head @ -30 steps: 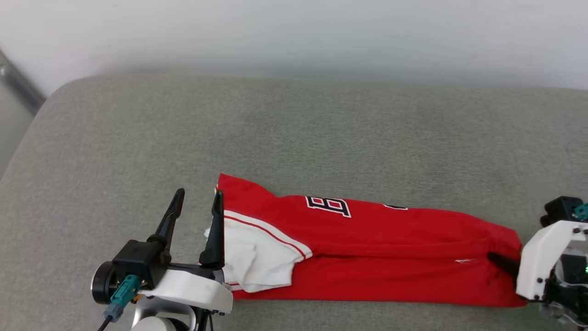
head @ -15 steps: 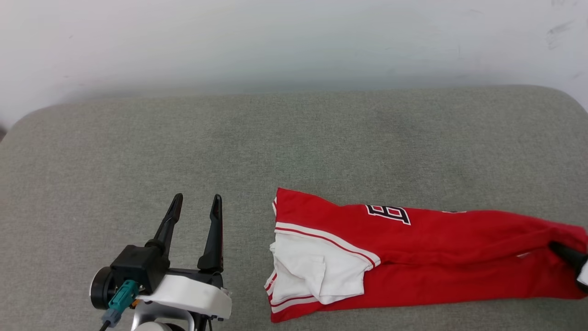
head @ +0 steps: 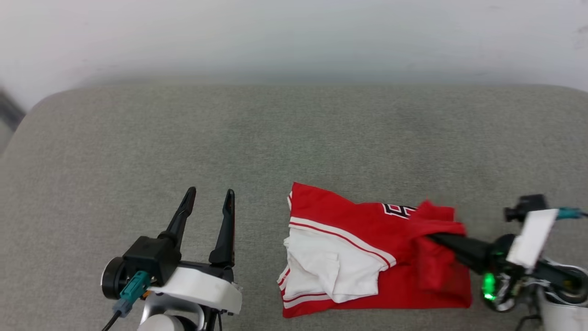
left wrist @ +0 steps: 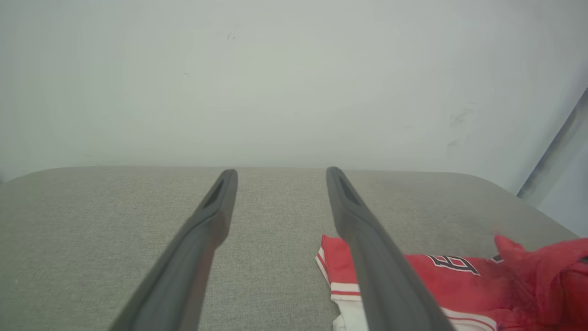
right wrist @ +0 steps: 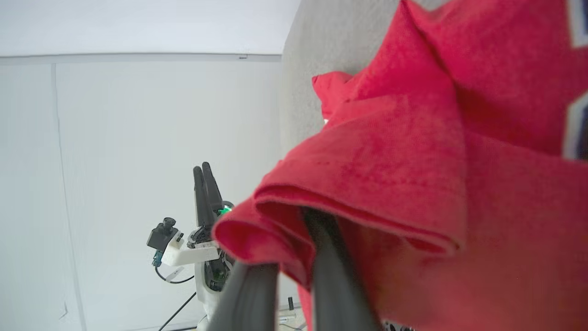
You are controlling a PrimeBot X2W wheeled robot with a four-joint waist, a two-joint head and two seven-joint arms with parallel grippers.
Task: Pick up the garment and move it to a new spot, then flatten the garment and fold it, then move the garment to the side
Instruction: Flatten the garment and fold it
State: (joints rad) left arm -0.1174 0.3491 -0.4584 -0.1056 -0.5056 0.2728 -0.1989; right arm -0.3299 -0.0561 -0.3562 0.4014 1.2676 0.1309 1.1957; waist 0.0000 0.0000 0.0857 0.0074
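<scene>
Here: grey fabric surface point(head: 294, 138), pale wall point(head: 294, 37) behind; left tool point(head: 210, 192) spread, empty; right tool point(head: 441, 239) pinching garment point(head: 349, 220).

This looks like a test room or a lab for a robot, more than a home. The wall point(head: 294, 37) at the back is plain white and a little scuffed. The table point(head: 138, 138) is one wide padded top with grey cloth and rounded corners, close before that wall. In the right wrist view the room beside it has flat white panels point(right wrist: 138, 161) with thin seams. There a black cable point(right wrist: 177, 311) hangs down from the white arm under the left tool point(right wrist: 201, 167). A grey strip point(left wrist: 551, 151) runs up the wall beside the table.
</scene>
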